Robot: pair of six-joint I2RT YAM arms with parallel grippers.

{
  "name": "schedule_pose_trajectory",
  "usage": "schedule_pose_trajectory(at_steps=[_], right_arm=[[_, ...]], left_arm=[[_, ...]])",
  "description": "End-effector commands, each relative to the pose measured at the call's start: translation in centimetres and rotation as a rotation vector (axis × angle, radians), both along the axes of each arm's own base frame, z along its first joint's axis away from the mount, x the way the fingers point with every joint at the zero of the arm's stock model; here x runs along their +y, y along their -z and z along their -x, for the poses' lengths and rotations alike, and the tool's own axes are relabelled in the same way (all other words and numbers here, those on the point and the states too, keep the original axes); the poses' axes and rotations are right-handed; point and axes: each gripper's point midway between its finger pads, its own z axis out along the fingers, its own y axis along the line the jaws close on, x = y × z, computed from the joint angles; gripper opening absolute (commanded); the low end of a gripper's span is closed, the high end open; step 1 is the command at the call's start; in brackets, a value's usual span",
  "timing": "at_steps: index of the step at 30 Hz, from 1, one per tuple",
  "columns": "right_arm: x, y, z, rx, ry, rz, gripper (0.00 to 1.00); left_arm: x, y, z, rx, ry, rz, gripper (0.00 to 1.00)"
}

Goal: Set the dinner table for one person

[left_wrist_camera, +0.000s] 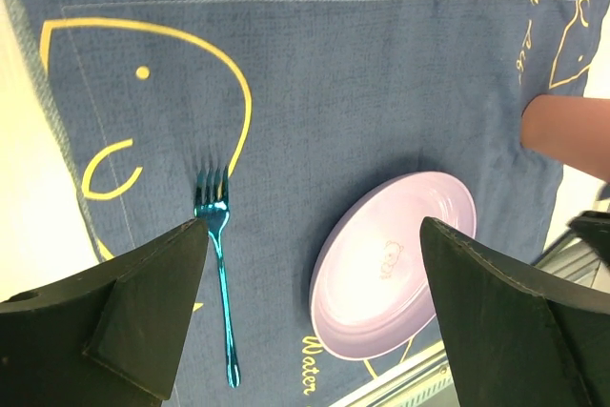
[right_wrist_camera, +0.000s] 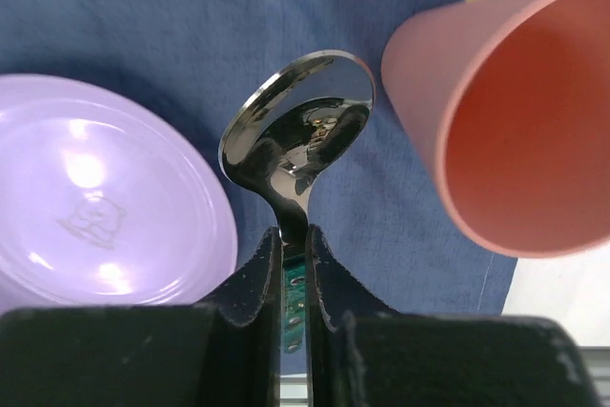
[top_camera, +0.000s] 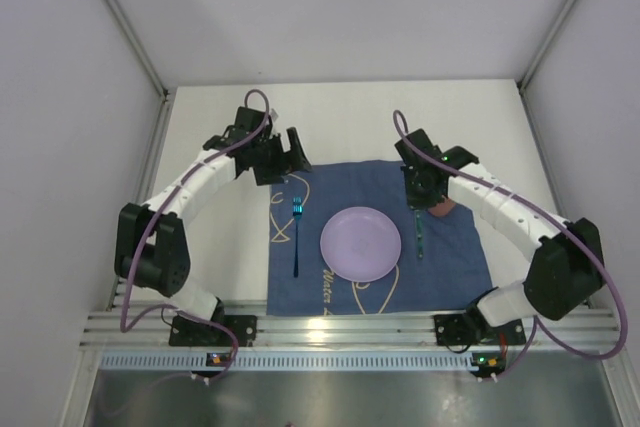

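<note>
- Hanging wide open, the left claw (left_wrist_camera: 313,228) holds nothing — a blue fork (left_wrist_camera: 212,205) lies on the cloth (left_wrist_camera: 334,92) below it, close beside one finger.
- Purple plate (left_wrist_camera: 396,269) sits on the cloth between the two claws.
- Right claw (right_wrist_camera: 295,264) is clamped on a spoon (right_wrist_camera: 300,140) by its handle, the bowl sticking out ahead.
- Pink cup (right_wrist_camera: 515,121) is ahead and right of that claw.
- White table (top_camera: 350,117) spreads beneath both claws, under the cloth.
</note>
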Motion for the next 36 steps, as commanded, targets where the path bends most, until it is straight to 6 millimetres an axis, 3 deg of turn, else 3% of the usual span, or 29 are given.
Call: schedule_pose_trajectory(at_steps=[1,7,16,19,21,24,29,36], right_arm=[[1.4,1.7,-0.5,-0.014,-0.027,-0.042,0.00],[0.8,5.8,0.7,0.065,-0.037,-0.004,0.00],[-0.1,8.0,1.9,0.101,-0.006,0.023,0.00],[-0.3,7.9,2.0,0.099,0.003,0.029,0.04],[-0.4,7.8,2.1,0.102,0.004,0.031,0.14],[-0.4,7.3,2.3,0.095,0.013,0.020,0.37],[-0.9,6.4,2.8,0.088,0.031,0.020,0.45],[-1.6,3.8,3.7,0.015,0.070,-0.020,0.48]], left_arm=[[0.6,-0.9,1.0,-0.015,-0.047,-0.006,0.98],[1.3,-1.4,2.3,-0.020,-0.086,-0.013,0.98],[2.6,-1.9,3.9,-0.021,-0.119,-0.042,0.98],[2.8,-1.7,4.4,-0.017,-0.126,-0.040,0.98],[2.8,-1.7,4.5,-0.020,-0.128,-0.037,0.98],[3.0,-1.8,4.7,-0.032,-0.129,-0.042,0.98],[3.4,-2.2,4.8,-0.052,-0.119,-0.061,0.98],[3.1,-1.2,5.1,-0.034,-0.087,-0.061,0.98]])
